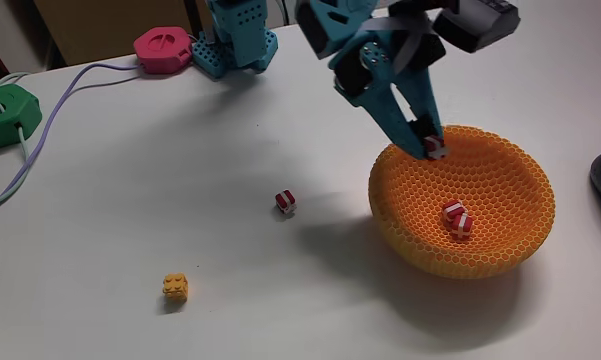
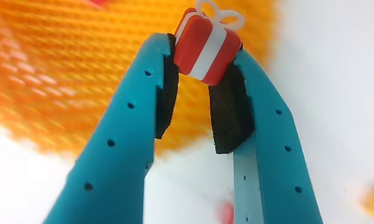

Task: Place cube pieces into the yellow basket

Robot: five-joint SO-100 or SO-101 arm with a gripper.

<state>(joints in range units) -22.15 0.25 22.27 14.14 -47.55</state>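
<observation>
The small red cube w/ white stripes and a white bow on top (image 2: 206,46) sits pinched between the black pads (image 2: 227,115) of the teal two-finger gripper (image 2: 202,59), right at the fingertips. In the fixed view the gripper (image 1: 431,143) holds it just inside the far rim of the large round orange-yellow honeycomb-mesh basket (image 1: 500,180).

Risk, as a judgement: the cube hangs abt at the rim, not over the basket's centre, so a release here could drop it on the edge and bounce it out onto the table. Grip is at the very tips too, so a jolt might slip it early. The fingers also sit close to the mesh wall; a low move could nudge the basket.

Inside the basket: red-and-white striped pieces (image 1: 457,217) lie on the floor, near the centre, prob. two touching, hard to tell.

Left of the basket on the white table (image 1: 130,220): another red-and-white cube (image 1: 285,202) near it, and a yellow-orange studded brick cube (image 1: 175,288) further left and nearer the camera. Both still need picking.
</observation>
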